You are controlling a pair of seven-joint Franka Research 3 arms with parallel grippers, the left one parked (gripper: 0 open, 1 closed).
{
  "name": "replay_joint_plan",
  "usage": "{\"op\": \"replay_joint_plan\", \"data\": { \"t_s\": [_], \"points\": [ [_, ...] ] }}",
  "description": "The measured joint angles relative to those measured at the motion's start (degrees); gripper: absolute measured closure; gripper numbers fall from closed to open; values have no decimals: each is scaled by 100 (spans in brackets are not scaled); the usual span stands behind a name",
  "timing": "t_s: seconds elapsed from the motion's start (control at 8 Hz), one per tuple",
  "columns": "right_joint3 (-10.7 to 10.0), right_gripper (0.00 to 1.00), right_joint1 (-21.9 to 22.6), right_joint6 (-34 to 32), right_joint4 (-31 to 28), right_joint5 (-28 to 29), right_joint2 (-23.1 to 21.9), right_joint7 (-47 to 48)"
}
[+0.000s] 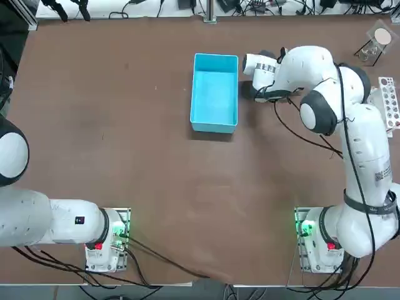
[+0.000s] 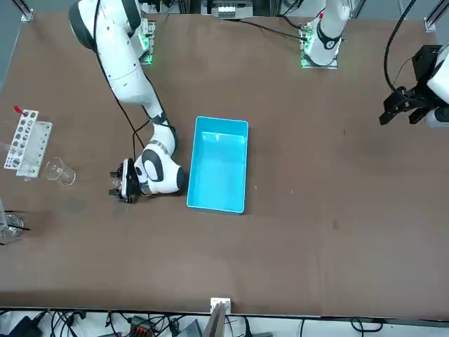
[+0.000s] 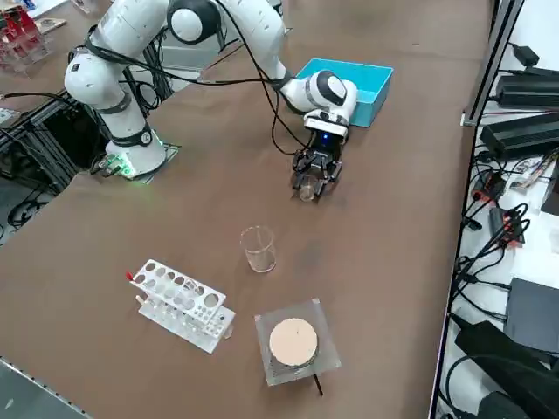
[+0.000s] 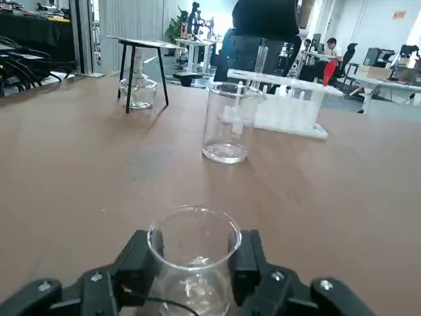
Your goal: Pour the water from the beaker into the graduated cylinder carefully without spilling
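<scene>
My right gripper (image 4: pixel 193 260) is low over the table and shut on the beaker (image 4: pixel 194 237), a small clear glass standing upright between the two black fingers (image 4: pixel 139 258). In the right side view the gripper (image 3: pixel 314 179) holds the beaker (image 3: pixel 306 190) just beyond the blue tray's end. In the front view the gripper (image 2: pixel 121 181) lies level to the left of the tray. The graduated cylinder (image 3: pixel 258 249), another clear glass, stands upright a short way ahead of the fingers (image 4: pixel 227 122) (image 2: pixel 59 172). In the top view the arm hides the gripper and the beaker.
A blue tray (image 1: pixel 215 94) sits beside the wrist. A white rack with holes (image 3: pixel 179 305) stands past the cylinder. A small stand with a round disc (image 3: pixel 293 345) is at the table's corner, with a clear flask (image 4: pixel 138 92) under it.
</scene>
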Motion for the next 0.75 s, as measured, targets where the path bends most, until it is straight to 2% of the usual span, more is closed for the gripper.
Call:
{"op": "replay_joint_plan", "data": {
  "t_s": [0.25,0.38,0.62,0.75],
  "points": [
    [-3,39,-15,-251,100,30,-160,-304],
    [-8,39,-82,-315,119,105,-400,-623],
    [-13,39,-404,-183,-26,392,-1100,-1333],
    [-15,39,-646,112,-317,511,-1553,-1631]
  ]
}}
